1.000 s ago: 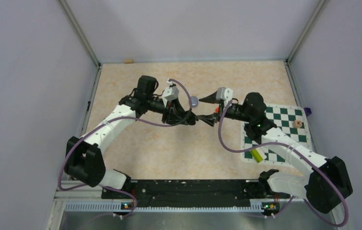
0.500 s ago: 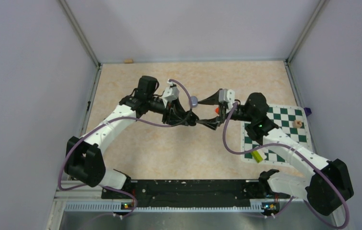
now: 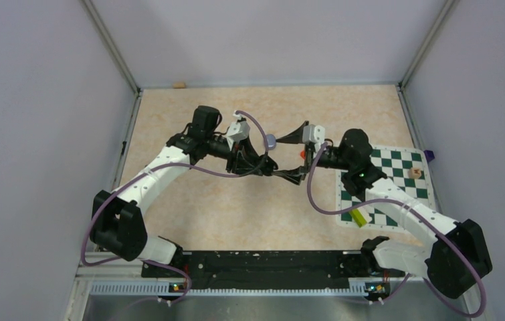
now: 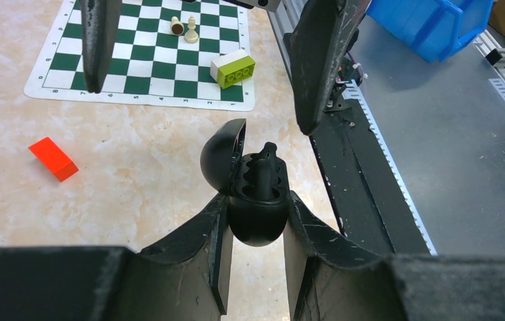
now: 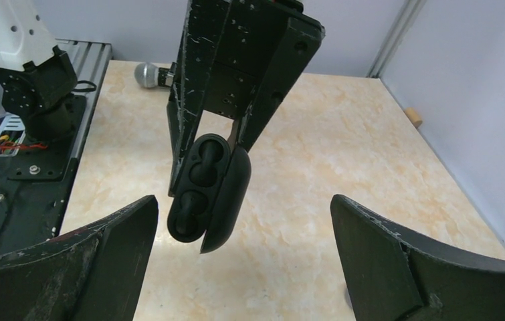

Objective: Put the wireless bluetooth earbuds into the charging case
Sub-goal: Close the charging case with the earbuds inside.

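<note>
Top camera. Left gripper [image 3: 267, 167] and right gripper [image 3: 280, 157] meet nose to nose above mid-table. Left fingers are pinched on the small black case [image 3: 277, 171], which is held off the table. Right fingers stand wider apart than a second ago. They now straddle the case end without touching it, as far as this view resolves. Red block [image 3: 302, 153] shows between the roots of the right fingers, on the table below. Grey round thing lies just beyond the left fingertips. Chessboard [image 3: 396, 175] is behind the right gripper.

Left wrist camera. Case is clamped between both left pads, with its lid [image 4: 223, 157] swung open and away from the fingers. One black earbud [image 4: 265, 170] stands in a well with its stem poking above the rim. It looks not fully seated, though I can't be sure. Right fingers hang ahead, one to each side, well clear of bud and case, with nothing between them.

Right wrist camera. Right fingers are spread wide at the bottom corners, empty. Case hangs from the left fingers straight ahead, open face toward the lens. Two rounded dark shapes sit in the wells; black on black, so can't tell whether both are buds.

Reading: the widening suggests the right gripper has let the bud go into the case. The bud may yet need pressing down. Lilac buds not in view.
</note>
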Controlling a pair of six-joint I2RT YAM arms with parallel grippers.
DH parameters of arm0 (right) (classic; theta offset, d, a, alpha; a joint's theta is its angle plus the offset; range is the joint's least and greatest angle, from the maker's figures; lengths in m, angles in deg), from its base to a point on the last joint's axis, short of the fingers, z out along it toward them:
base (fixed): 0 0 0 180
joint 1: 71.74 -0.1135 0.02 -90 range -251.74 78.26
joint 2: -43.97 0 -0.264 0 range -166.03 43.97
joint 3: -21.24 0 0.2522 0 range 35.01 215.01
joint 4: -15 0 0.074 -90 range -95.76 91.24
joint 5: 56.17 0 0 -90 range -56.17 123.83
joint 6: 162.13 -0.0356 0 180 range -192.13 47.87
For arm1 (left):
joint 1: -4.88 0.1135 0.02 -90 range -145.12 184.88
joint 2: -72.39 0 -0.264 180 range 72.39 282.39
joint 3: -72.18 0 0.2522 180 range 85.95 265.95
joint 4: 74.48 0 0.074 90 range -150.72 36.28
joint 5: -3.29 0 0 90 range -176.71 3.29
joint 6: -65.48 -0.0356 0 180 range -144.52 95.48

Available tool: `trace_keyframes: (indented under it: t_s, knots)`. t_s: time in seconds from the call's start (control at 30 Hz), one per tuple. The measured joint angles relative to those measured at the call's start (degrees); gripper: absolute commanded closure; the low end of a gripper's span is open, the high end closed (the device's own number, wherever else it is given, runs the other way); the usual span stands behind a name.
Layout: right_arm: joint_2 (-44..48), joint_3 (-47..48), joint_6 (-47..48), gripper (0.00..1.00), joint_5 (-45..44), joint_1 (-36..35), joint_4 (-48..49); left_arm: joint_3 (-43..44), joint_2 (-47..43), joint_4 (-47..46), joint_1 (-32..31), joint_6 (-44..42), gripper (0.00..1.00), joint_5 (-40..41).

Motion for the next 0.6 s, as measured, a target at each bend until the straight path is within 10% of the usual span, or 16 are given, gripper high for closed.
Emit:
trace_keyframes:
  t_s: [0.6]
  knots:
    - [-1.3, 0.0, 3.0, 0.01, -6.1, -0.7, -1.6, 0.0, 0.0, 0.0, 0.0, -0.4, 1.00, 0.2]
